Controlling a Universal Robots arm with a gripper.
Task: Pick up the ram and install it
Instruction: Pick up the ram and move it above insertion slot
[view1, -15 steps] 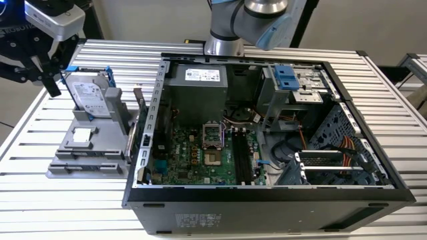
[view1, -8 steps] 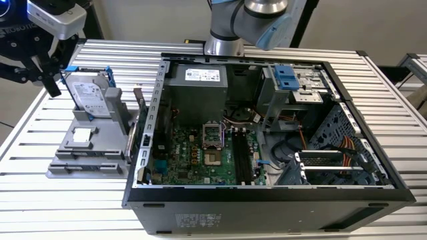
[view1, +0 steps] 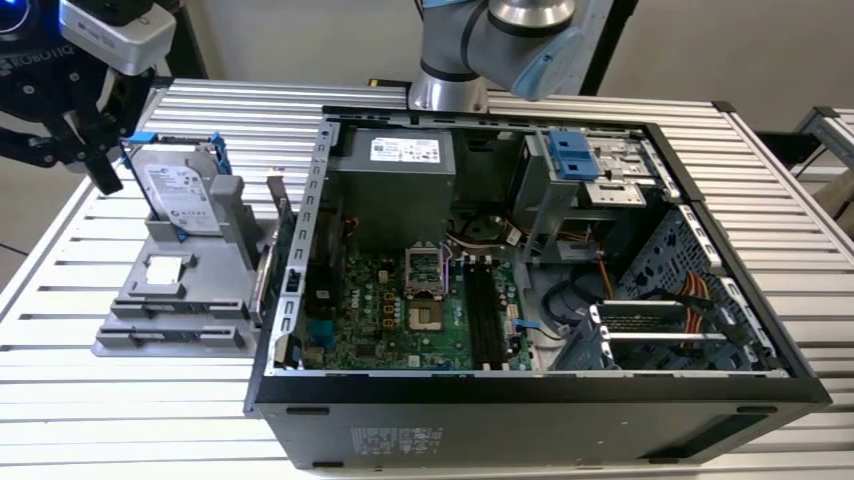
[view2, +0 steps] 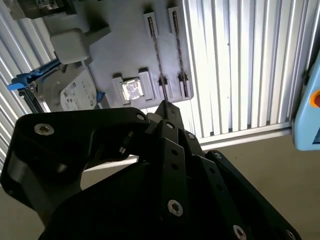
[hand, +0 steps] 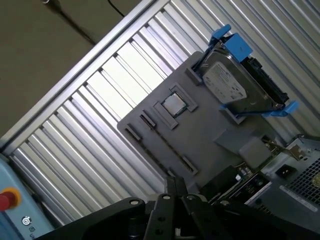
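One claw (view1: 100, 178) closed near one hard drive (view1: 175, 196); one tray (view1: 174, 322)

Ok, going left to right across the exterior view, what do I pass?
pincer → hard drive → motherboard → blue latches
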